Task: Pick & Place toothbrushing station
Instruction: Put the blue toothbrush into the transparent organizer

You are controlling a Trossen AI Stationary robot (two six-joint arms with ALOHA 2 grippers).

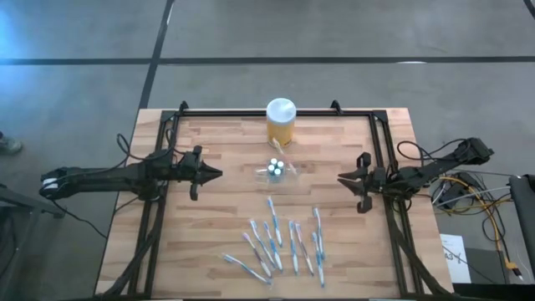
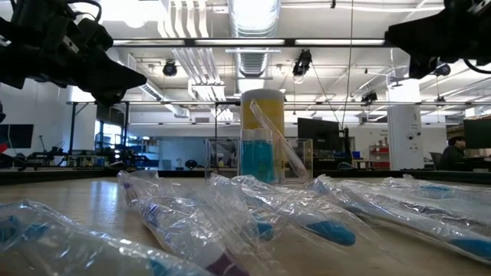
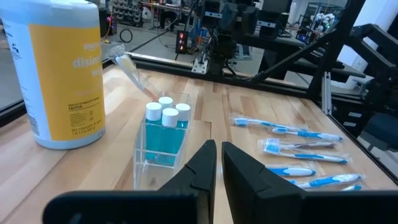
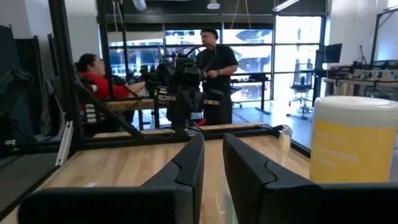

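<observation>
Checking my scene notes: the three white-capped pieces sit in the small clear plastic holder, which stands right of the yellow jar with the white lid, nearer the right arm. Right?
Not quite. In the high view the small clear plastic holder with its white-capped pieces stands in front of the yellow jar, midway between both arms.

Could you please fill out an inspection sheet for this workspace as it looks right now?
Surface: wooden table, black frame.
Job's things: clear holder with white-capped pieces mid-table; wrapped toothbrushes scattered on the near half.
Clutter: yellow jar, white lid, behind the holder.
Grippers: left claw nearly shut, holding nothing; right claw narrowly gapped, holding nothing; both hover apart from the holder.
Cables: bundle off the table's right edge.
Surroundings: two people beyond the table.
</observation>
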